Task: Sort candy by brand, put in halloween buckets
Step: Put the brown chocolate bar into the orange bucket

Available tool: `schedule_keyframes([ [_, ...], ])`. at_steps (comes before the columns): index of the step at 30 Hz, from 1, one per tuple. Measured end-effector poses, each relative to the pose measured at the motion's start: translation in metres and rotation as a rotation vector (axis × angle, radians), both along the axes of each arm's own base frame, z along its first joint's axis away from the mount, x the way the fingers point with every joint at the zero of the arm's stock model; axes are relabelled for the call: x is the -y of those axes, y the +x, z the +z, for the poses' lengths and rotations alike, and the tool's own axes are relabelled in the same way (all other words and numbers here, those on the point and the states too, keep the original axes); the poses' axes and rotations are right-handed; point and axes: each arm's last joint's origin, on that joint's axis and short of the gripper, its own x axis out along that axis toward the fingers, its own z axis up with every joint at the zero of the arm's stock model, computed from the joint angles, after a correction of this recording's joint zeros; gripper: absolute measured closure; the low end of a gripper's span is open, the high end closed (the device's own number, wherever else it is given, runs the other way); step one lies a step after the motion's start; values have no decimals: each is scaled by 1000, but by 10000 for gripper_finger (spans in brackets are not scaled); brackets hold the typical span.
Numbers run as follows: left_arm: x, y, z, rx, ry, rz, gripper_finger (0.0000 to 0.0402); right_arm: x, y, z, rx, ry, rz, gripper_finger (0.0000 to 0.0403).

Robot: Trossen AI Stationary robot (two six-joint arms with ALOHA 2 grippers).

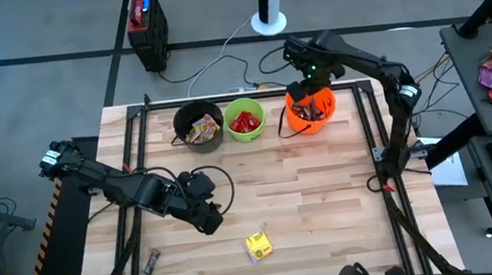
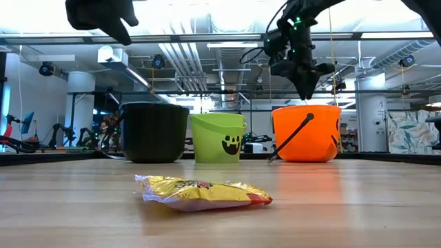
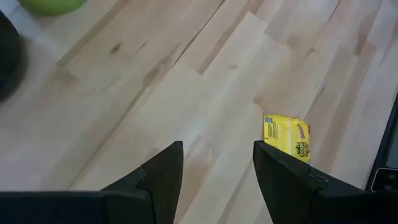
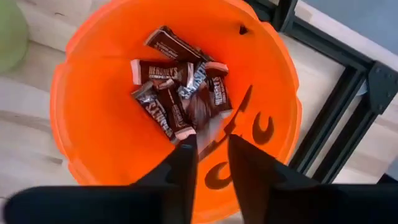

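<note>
1. High view: I'm watching the left gripper (image 1: 207, 217) hovering spread near the crinkly yellow foil candy packet (image 1: 257, 245); a dark bar (image 1: 153, 260) is lying farther left.
2. Left wrist view: the packet looks light, soft, slippery; I'd pinch across its middle.
3. Right wrist view: the right gripper (image 4: 209, 148) is hanging slightly parted, empty, over the round orange plastic bucket (image 4: 93, 130) of brown bars (image 4: 180, 93).

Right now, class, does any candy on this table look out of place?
Yes. A yellow packet and a dark bar lie loose on the wooden table near its front edge, far from the three buckets along the back.
</note>
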Motion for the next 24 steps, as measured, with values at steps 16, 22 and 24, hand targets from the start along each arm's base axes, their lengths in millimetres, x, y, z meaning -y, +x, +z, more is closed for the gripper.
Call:
schedule_keyframes([
  [16,26,-52,-30,-635,-400,132,225,-22,24,9,72,-95,111,177],
  [22,47,-74,-77,-777,-474,264,238,-36,43,10,146,-142,154,170],
  [24,48,-77,-93,-813,-504,319,241,-40,49,11,169,-157,165,170],
])
